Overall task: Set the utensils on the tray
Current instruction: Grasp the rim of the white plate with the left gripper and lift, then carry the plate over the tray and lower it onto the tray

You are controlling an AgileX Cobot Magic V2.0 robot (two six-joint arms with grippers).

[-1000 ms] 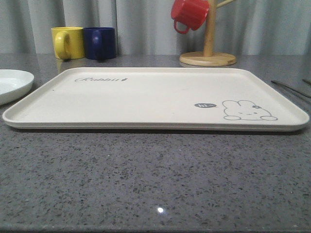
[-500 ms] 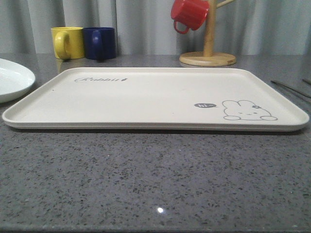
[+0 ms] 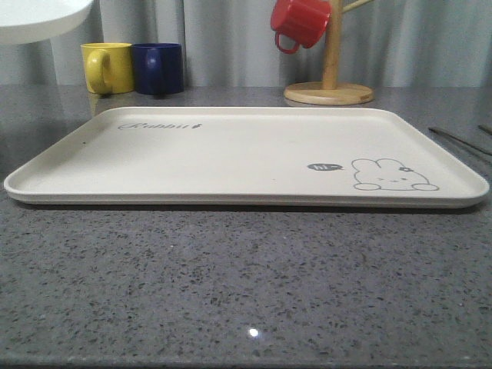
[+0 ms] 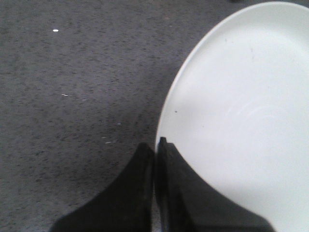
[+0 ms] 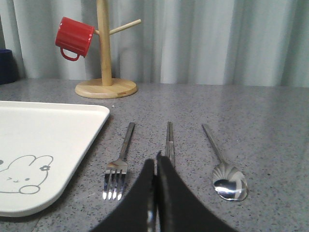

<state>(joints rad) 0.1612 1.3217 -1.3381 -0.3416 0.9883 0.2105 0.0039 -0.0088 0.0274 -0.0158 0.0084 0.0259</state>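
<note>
My left pincer is clamped on the rim of the white plate, held high above the table, left of the tray. My right pincer has its 2 fingers together, just above the table. Fork, chopsticks and spoon lie beside the tray.
</note>
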